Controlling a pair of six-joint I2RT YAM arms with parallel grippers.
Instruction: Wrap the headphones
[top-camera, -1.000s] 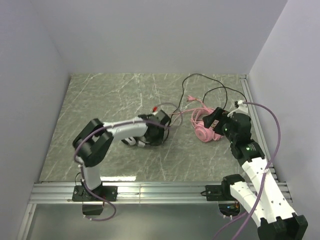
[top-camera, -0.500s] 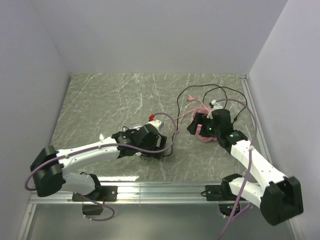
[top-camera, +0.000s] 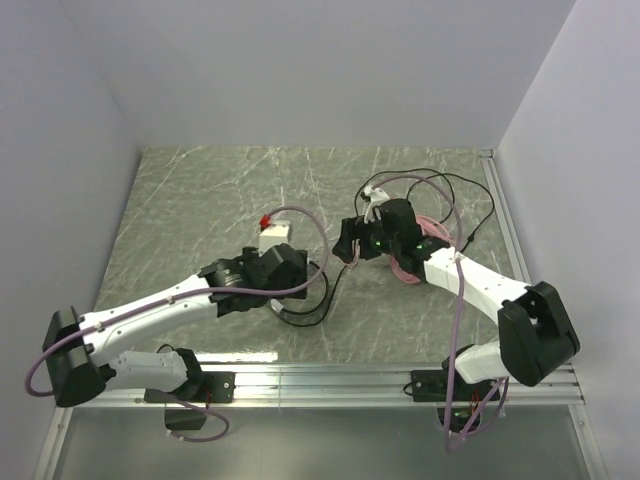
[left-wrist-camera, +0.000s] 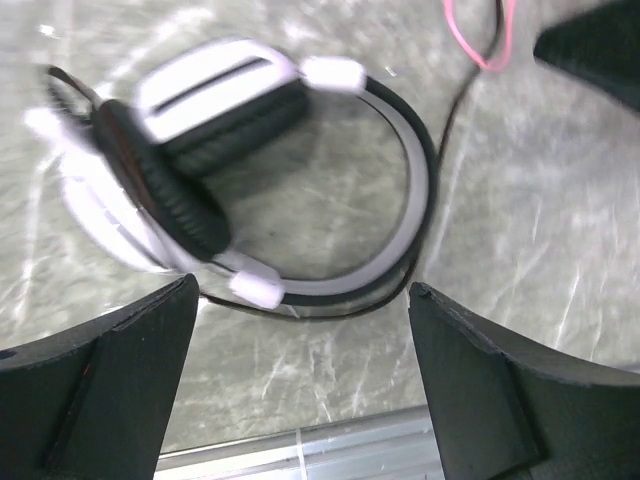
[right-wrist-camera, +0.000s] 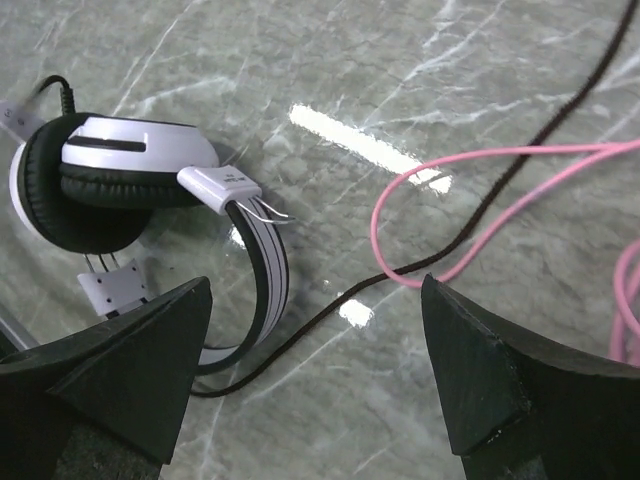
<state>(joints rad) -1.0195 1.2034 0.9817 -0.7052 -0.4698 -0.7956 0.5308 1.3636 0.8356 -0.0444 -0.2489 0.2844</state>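
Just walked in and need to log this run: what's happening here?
The left gripper hangs open right over the black-and-white headset. The right gripper, also open, reaches across the pink headset toward it. Neither holds anything; the black cable and pink cable lie loose on the table, unwrapped.

A grey-green marbled counter (top-camera: 200, 200) is boxed in by plain pale walls (top-camera: 320, 70) at the back and both sides. An aluminium rail (top-camera: 330, 380) lines its near edge; bright glare (right-wrist-camera: 360, 145) streaks the glossy surface.
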